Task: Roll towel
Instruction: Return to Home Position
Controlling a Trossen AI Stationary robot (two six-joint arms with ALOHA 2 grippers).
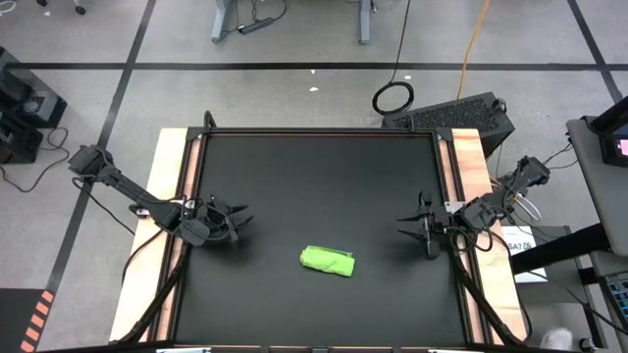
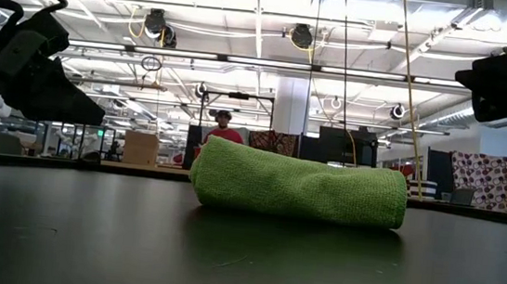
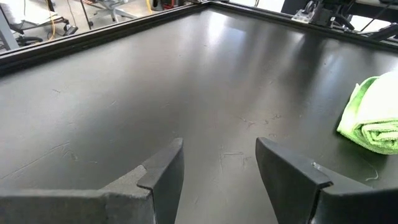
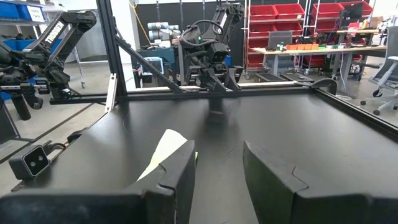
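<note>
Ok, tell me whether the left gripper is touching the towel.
Apart. The high view shows bare table between the left gripper and the towel. In the left wrist view the gripper is open and empty.

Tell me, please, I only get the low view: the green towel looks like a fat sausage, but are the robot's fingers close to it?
Observer: No. From above, the towel lies alone on the black table. The left gripper sits off to its left side, not touching it.
Operator: Where's the other one?
Observer: The right gripper sits off on the towel's right side, also apart from it.
Operator: Are they holding anything?
Observer: No. Each wrist view shows open fingers with nothing gripped between them.
</note>
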